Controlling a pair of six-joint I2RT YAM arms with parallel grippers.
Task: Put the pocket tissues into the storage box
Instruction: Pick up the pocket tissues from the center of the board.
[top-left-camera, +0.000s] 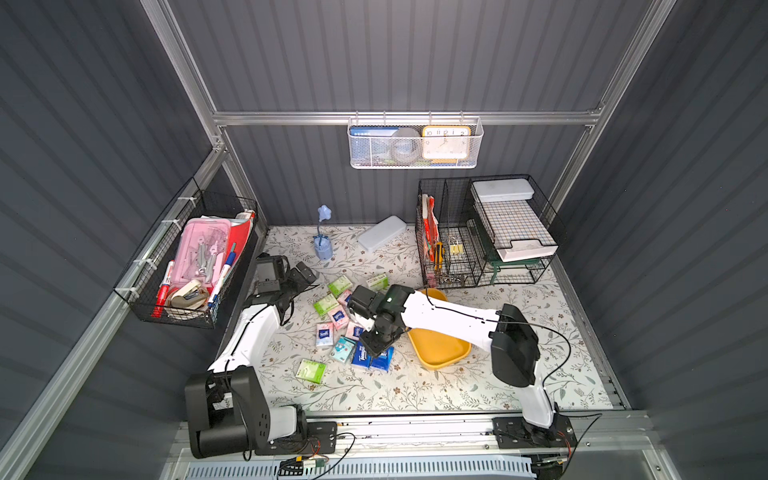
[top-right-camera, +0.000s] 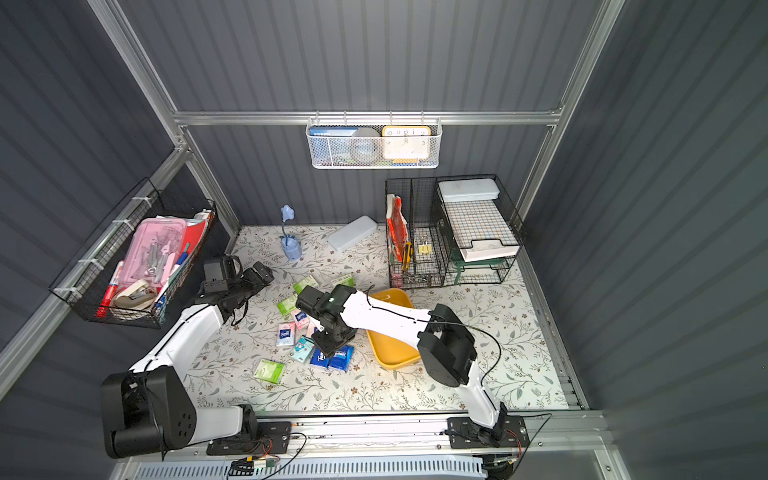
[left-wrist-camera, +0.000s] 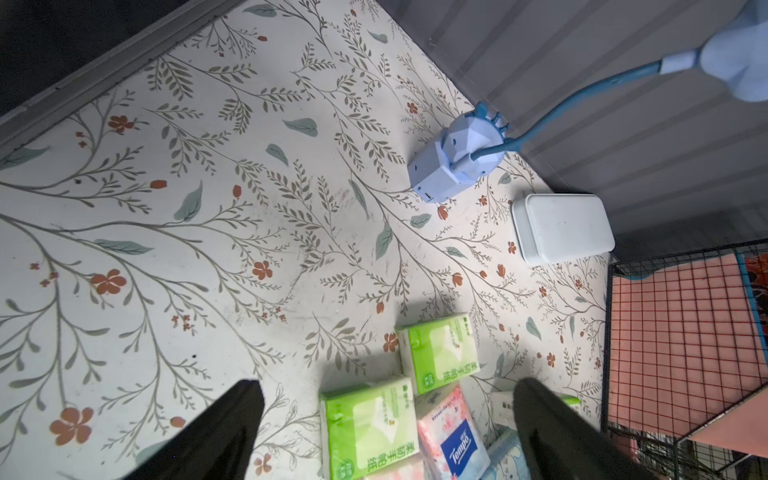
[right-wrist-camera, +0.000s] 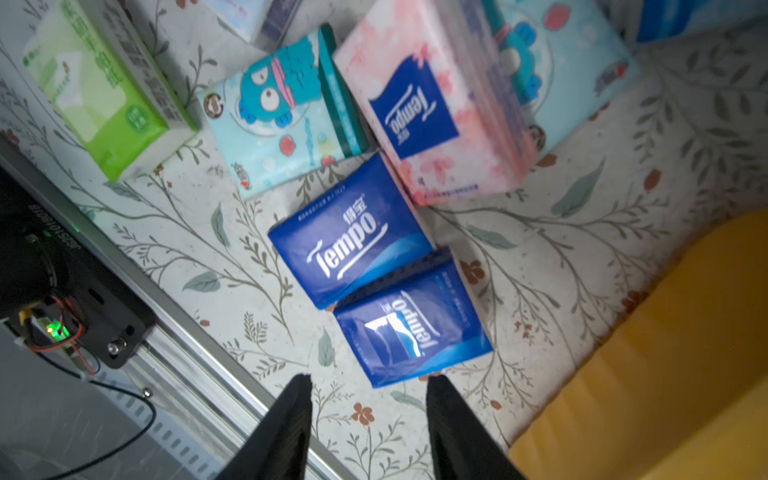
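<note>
White links (top-left-camera: 449, 318), black joints (top-left-camera: 515, 353), base plates (top-left-camera: 509, 432) apparently screwed

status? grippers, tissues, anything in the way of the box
Left gripper jaws open, empty. Right gripper jaws open over a dark blue packet. Pocket tissues on table; none seen in storage box. Nothing between them.

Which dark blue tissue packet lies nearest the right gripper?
The dark blue packet on the storage box side; the other dark blue packet lies farther from the right gripper.

place: robot test cell | evidence: aluminium frame (top-left-camera: 399, 117), grey panel walls (top-left-camera: 395, 54), stationery basket (top-left-camera: 143, 305)
</note>
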